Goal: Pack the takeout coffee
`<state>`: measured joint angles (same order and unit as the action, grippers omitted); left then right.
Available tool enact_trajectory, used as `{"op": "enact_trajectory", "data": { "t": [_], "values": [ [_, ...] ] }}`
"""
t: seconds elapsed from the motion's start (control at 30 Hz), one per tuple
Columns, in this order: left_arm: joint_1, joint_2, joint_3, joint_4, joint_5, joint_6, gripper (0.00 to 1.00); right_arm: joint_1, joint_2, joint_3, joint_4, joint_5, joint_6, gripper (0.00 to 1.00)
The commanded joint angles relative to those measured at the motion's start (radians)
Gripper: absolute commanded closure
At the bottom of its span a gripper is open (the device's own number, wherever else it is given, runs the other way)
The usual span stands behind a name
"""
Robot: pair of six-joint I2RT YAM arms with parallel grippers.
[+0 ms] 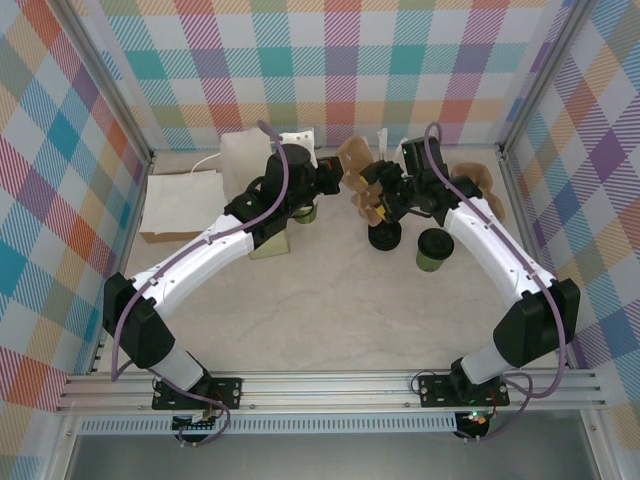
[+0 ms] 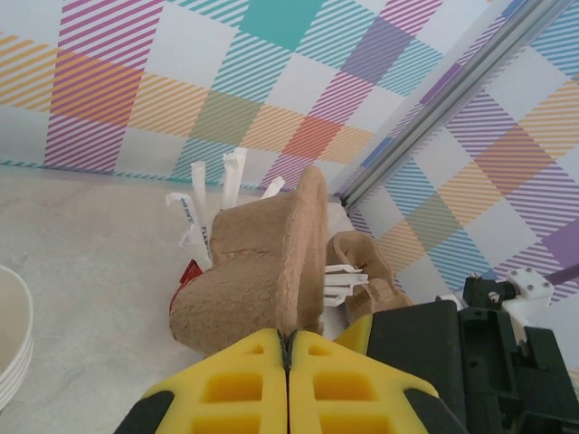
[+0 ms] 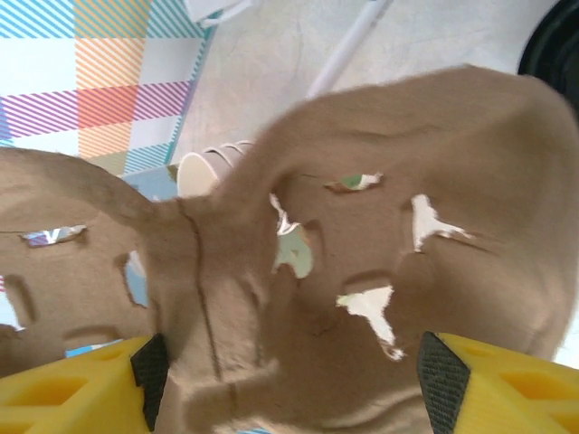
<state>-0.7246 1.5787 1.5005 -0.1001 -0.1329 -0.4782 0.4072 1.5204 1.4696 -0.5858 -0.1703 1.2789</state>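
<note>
Left hand [image 2: 288, 348] is pinched together on the thin rim of the brown pulp cup carrier [image 2: 271, 262], which stands on edge above it. Right hand [image 3: 294, 375] has its fingers wide apart, and the carrier's pierced underside spans from one dark pad to the other, but it is still closing, not yet clamped on the carrier. Seen from the top camera, both hands meet at the upper middle of the frame, with the carrier held between them above the pale surface [image 1: 330, 300].

The takeout coffee [image 1: 435, 250], an olive-green cup with a black lid, stands upright on the surface just right of centre, below the right hand and apart from the carrier. White paper sticks [image 2: 233, 176] rise behind the carrier in the left wrist view.

The step in hand appears to be readying the carrier; the cup is not yet packed. Next, the carrier likely needs turning so its wells face up and setting flat near the coffee, after which one hand must let go to fetch the cup.
</note>
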Motion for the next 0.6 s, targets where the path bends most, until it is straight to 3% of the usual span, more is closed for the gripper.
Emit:
{"op": "enact_trajectory", "data": {
  "t": [0.0, 0.17, 0.4, 0.57],
  "values": [
    [-0.016, -0.022, 0.005, 0.037, 0.0, 0.017, 0.94, 0.001, 0.004, 0.05, 0.032, -0.005, -0.014, 0.26],
    [-0.015, -0.02, 0.004, 0.034, 0.002, 0.018, 0.94, -0.001, 0.003, 0.054, 0.055, 0.011, -0.042, 0.27],
    [-0.016, -0.023, 0.005, 0.037, 0.006, 0.024, 0.94, -0.001, 0.036, 0.067, 0.06, -0.032, -0.041, 0.43],
    [-0.015, -0.024, 0.004, 0.037, 0.011, 0.024, 0.95, 0.0, 0.047, 0.077, 0.06, -0.03, -0.058, 0.49]
  ]
}}
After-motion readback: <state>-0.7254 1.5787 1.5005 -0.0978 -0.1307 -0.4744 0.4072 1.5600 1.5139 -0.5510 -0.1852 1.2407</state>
